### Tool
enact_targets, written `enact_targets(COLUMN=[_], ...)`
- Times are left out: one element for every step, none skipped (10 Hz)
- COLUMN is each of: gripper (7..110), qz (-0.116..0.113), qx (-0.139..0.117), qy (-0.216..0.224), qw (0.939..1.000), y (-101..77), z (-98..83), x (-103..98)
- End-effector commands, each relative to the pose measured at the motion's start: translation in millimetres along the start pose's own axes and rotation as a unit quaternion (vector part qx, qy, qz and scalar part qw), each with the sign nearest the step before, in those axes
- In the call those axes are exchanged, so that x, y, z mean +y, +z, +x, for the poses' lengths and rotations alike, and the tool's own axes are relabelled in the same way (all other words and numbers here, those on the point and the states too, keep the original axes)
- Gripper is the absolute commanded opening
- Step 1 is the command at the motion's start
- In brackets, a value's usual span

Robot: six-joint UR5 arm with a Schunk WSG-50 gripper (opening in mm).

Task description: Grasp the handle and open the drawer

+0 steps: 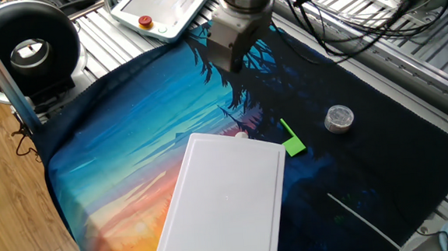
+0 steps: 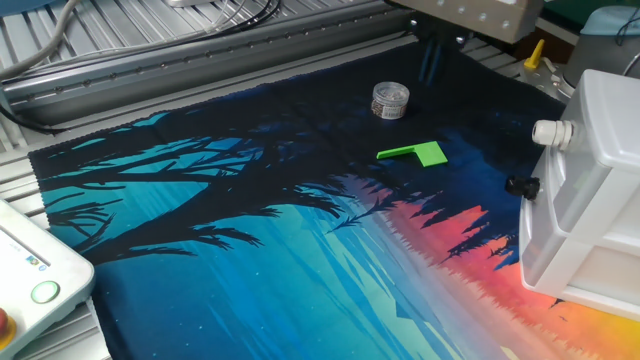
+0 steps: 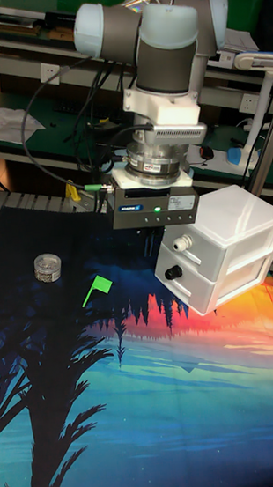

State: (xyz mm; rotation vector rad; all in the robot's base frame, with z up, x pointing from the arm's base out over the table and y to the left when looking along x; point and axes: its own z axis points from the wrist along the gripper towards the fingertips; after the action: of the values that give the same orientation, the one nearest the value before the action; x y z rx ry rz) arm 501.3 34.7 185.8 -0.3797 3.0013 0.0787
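Observation:
The white box (image 3: 229, 244) stands on the printed cloth, with its flat top (image 1: 225, 199) facing up in one fixed view. Its upper drawer (image 2: 590, 150) is shut and carries the handle (image 2: 552, 132), a small white knob (image 3: 182, 243) on the front. My gripper (image 3: 154, 240) hangs above the cloth, just behind and to the left of that knob and apart from it. In the other fixed view the gripper (image 2: 442, 62) shows two dark fingers close together with nothing between them. From above, the gripper's body (image 1: 231, 43) hides the fingers.
A black knob (image 3: 174, 271) sits on the lower drawer front. A green plastic piece (image 2: 415, 153) and a round clear jar (image 2: 390, 100) lie on the cloth in front of the box. A teach pendant (image 1: 162, 8) and cables lie beyond the cloth.

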Motion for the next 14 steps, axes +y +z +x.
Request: enact_targets(gripper=[7,7,7,7,7,7,7,7,7,7,7,7,7,7], qz=[-0.001,0.027,0.035,0.027,0.000,-0.016,-0.009,0.006,0.011,-0.009,-0.011,0.005,0.029,0.025], qx=[-0.034,-0.030,-0.029,-0.025,-0.038,-0.053,-0.046,-0.039,-0.026,-0.031,-0.018,-0.024,-0.029,-0.050], qy=[-0.015,-0.025,-0.038,-0.058,-0.055,-0.070,-0.078,-0.039,-0.018,0.053,0.132,0.209,0.260,0.309], qw=[0.9993,0.9989,0.9983,0.9976,0.9978,0.9960,0.9959,0.9985,0.9994,0.9981,0.9910,0.9776,0.9648,0.9495], y=[8.6,12.4,14.8,14.6,12.7,13.4,15.4,17.4,17.9,19.2,23.3,25.8,25.5,24.6], z=[9.9,18.6,23.1,25.2,19.8,13.3,16.8,20.6,26.9,25.4,32.6,31.3,32.4,22.5], x=[12,2,0,2,16,24,20,10,7,15,14,4,-9,-11])
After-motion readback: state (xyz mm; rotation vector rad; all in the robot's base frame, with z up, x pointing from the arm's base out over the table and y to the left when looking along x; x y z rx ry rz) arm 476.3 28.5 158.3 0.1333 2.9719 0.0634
